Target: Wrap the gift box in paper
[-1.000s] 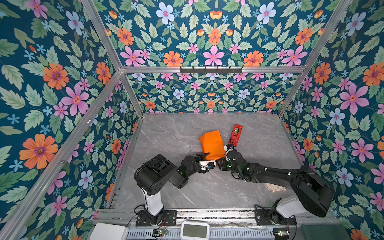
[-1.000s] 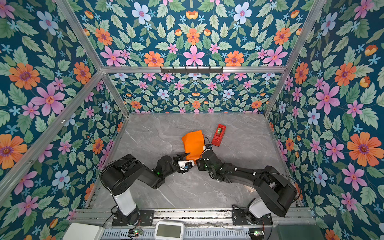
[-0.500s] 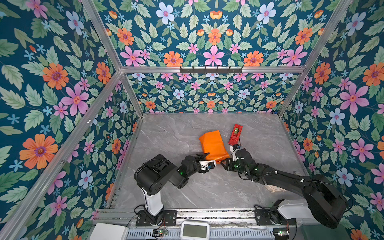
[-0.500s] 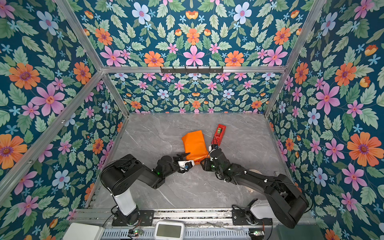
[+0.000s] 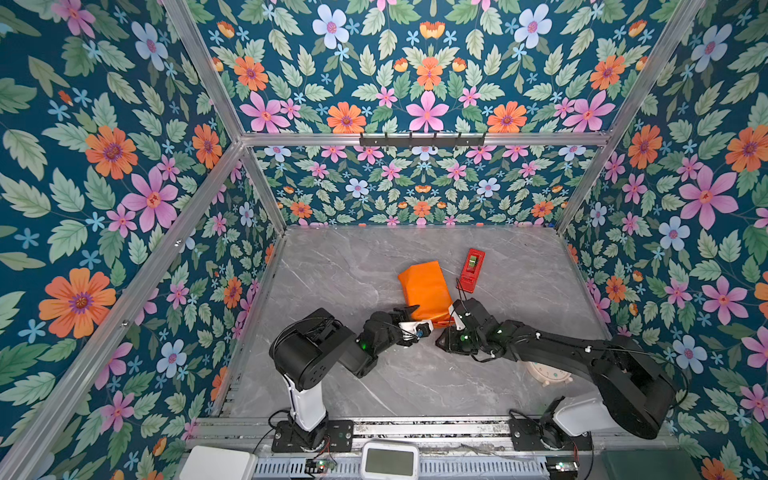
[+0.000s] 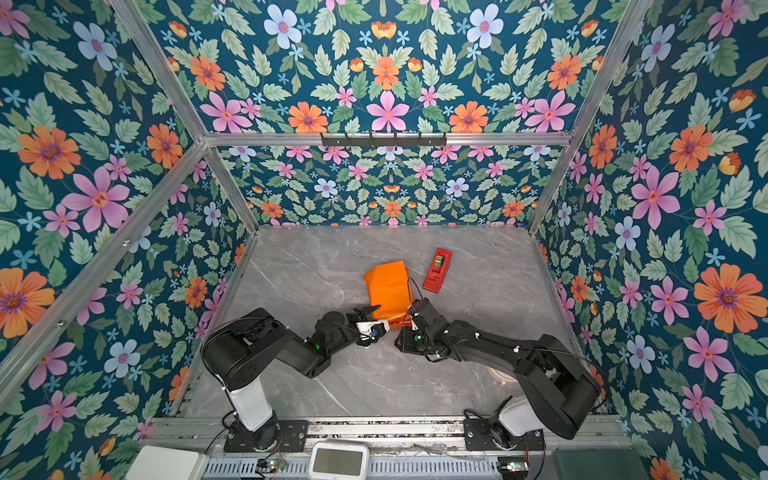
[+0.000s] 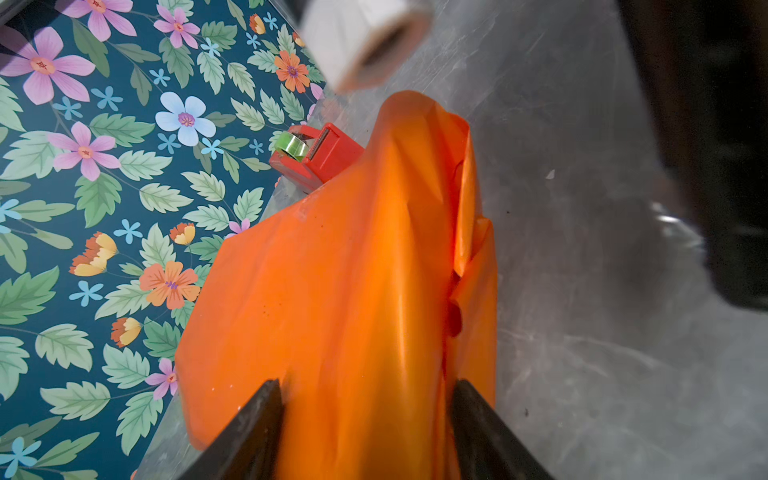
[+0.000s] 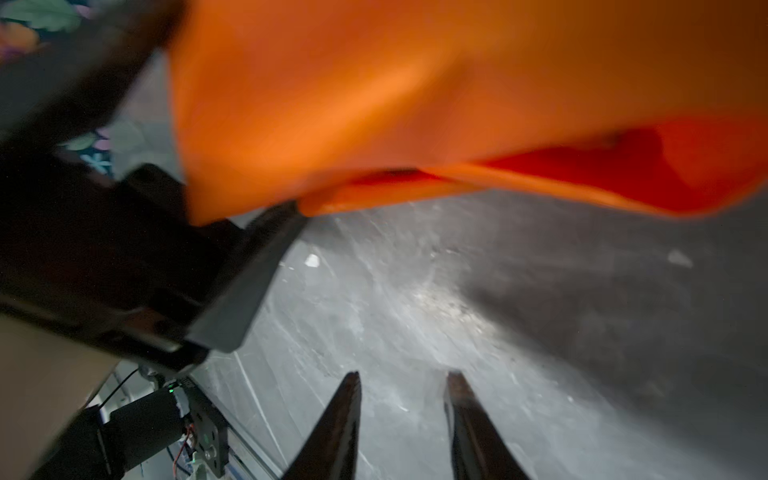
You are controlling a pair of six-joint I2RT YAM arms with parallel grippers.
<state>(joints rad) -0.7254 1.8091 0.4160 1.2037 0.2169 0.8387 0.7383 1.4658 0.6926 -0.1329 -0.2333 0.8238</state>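
Left end effector (image 7: 365, 384): the two fingers straddle the near end of the paper (image 5: 424, 289), pressed to its sides, so it is gripping the wrapped bundle. The gift box is not visible anywhere. Judged to be inside the orange paper, which lies mid-desk (image 5: 332, 266), long axis running away from the arms.

Risk 1: the grip is on glossy paper, not clearly on cardboard. A pull or lift could slide the paper off the box, or the box could drop out of the open end.

Risk 2: the left wrist view shows a loose overlapping flap (image 7: 467, 249) along one side of the bundle, with no tape seen on it. The right wrist view shows the near edge gaping (image 8: 582, 166). Any tug probably springs the folds open. A harder squeeze creases or tears the sheet.

Right end effector (image 8: 404, 376): fingers apart, nothing between them, bare desk below, just beside the bundle's near right corner. Risk 3: the picture is motion-blurred, and a sweep in could snag the gaping edge or hit the left fingers, which are very near.

Red tape dispenser (image 5: 471, 270): just right of the bundle, close but apart from it in both top views. Risk 4: the right arm lies close to it, so a swing could knock it away.
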